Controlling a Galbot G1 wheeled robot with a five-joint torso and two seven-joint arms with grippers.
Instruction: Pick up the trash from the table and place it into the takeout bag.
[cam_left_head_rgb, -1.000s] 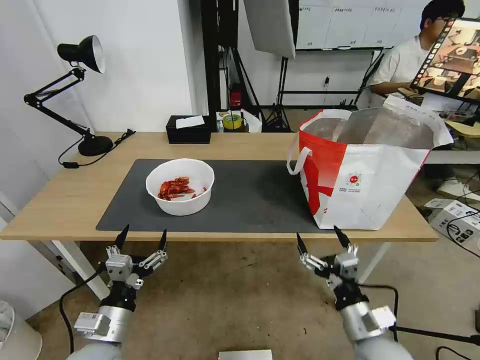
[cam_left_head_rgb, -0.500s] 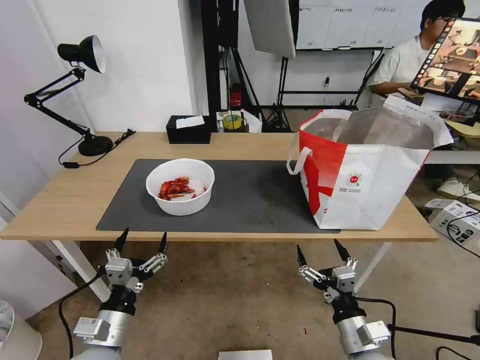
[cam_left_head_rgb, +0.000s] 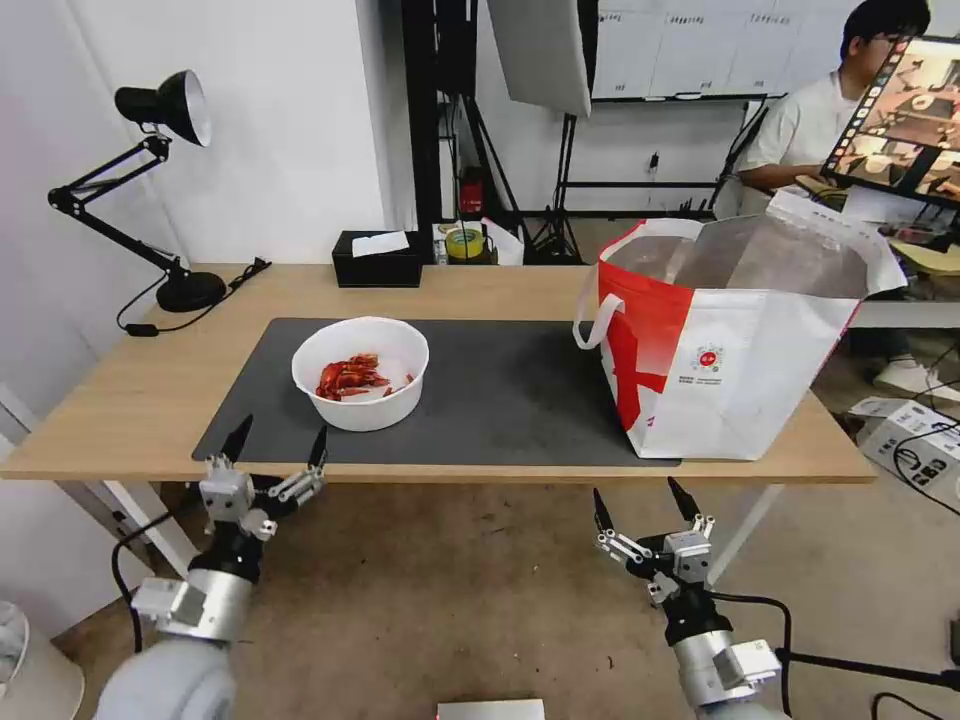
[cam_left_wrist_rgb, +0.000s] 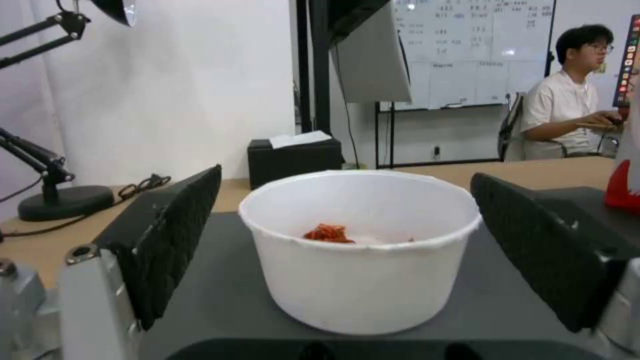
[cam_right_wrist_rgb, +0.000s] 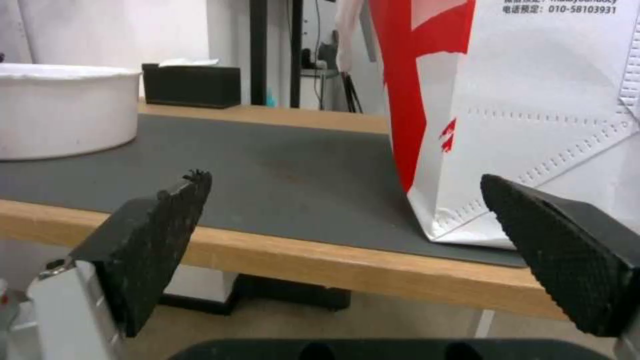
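Observation:
The trash I see is a white round bowl (cam_left_head_rgb: 361, 372) (cam_left_wrist_rgb: 360, 247) (cam_right_wrist_rgb: 63, 112) holding red shellfish scraps (cam_left_head_rgb: 352, 377), standing on the dark grey mat (cam_left_head_rgb: 480, 390) of the light-wood table (cam_left_head_rgb: 140, 390). The white-and-red takeout bag (cam_left_head_rgb: 735, 335) (cam_right_wrist_rgb: 520, 100) stands open at the table's right end, foil lining showing. My left gripper (cam_left_head_rgb: 278, 444) (cam_left_wrist_rgb: 347, 250) is open at the table's front edge, just in front of the bowl, its jaws narrower than the bowl. My right gripper (cam_left_head_rgb: 639, 502) (cam_right_wrist_rgb: 347, 250) is open just in front of the front edge, near the bag's left corner.
A black tissue box (cam_left_head_rgb: 377, 258) sits at the table's back edge and a black desk lamp (cam_left_head_rgb: 160, 180) at the back left, its cable trailing on the wood. A cardboard box (cam_left_head_rgb: 915, 440) lies on the floor at the right.
My left gripper rose and moved forward to the table's front edge, toward the bowl. My right gripper sank a little lower a second ago and has since held still.

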